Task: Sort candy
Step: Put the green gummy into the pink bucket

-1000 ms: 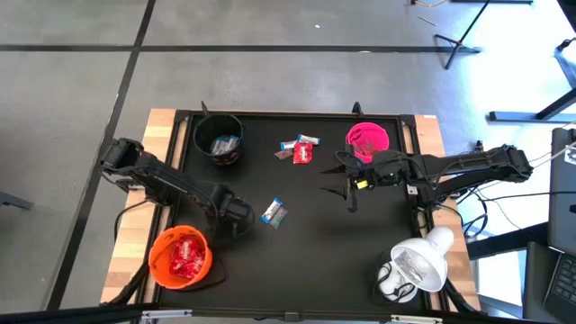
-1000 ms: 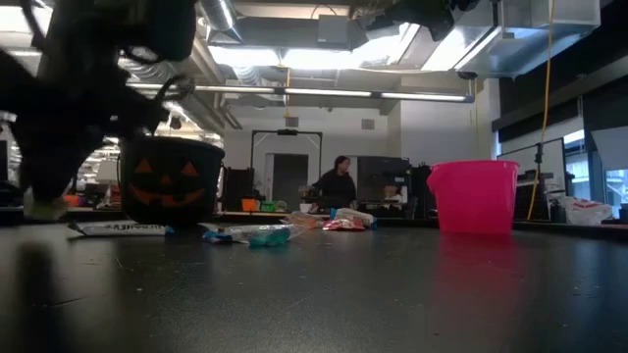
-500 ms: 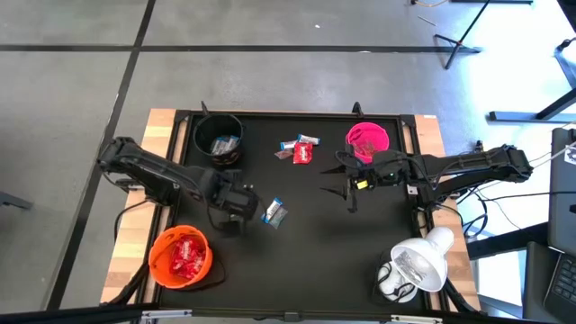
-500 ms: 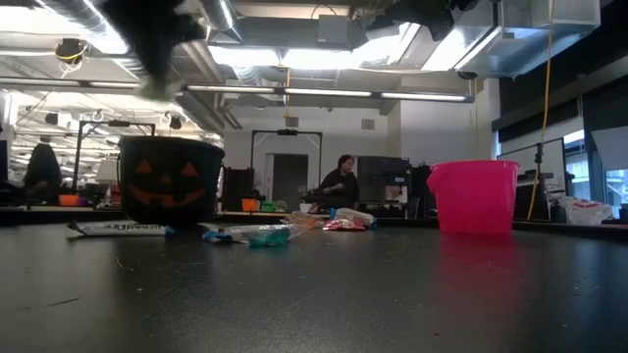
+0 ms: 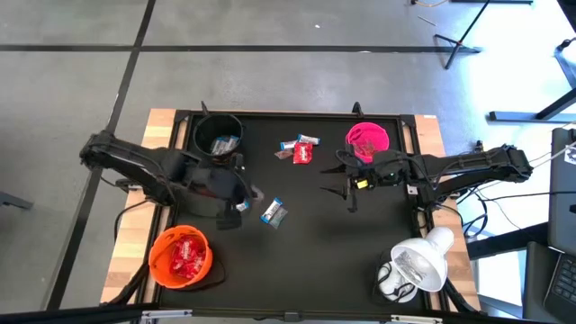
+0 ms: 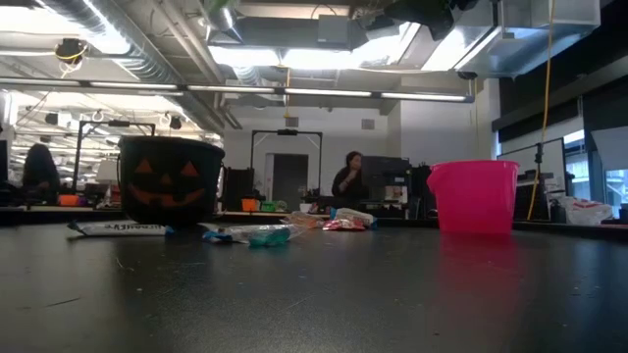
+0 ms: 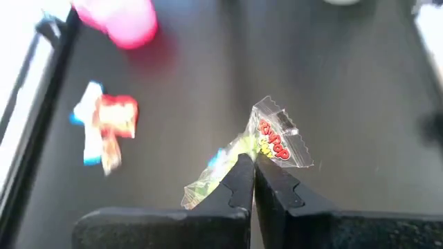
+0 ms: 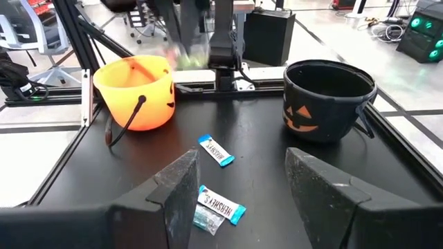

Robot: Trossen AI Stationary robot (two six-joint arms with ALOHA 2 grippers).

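My left gripper [image 7: 253,162] hovers between the black bowl [image 5: 219,138] and the orange bowl [image 5: 183,256], shut on a clear-wrapped candy with red lettering [image 7: 277,138]. A blue-and-white candy [image 5: 274,211] lies flat on the mat just right of it. A small cluster of red and blue-and-white candies [image 5: 301,149] lies near the far edge. The black bowl holds blue-and-white candies and the orange bowl holds red ones. My right gripper [image 5: 349,189] waits open [image 8: 240,162] in front of the pink bowl [image 5: 367,139]. My left gripper pinches the clear wrapper [image 7: 257,146] between its two shut fingers, at the wrapper's near edge. The candy sticks out past the fingertips. It is lifted clear of the mat, and the fingers come down at it from above.
A white bucket [image 5: 418,261] stands at the near right corner. The black mat [image 5: 306,252] has bare room in its middle and near half. Wooden edges [image 5: 157,126] and frame rails border it. A person stands in the room behind [image 6: 348,181].
My left gripper has risen from beside the orange bowl, leaving the low view upward, and has shifted a little toward the far edge and the black bowl. The blue-and-white candy on the mat has stayed where it was.
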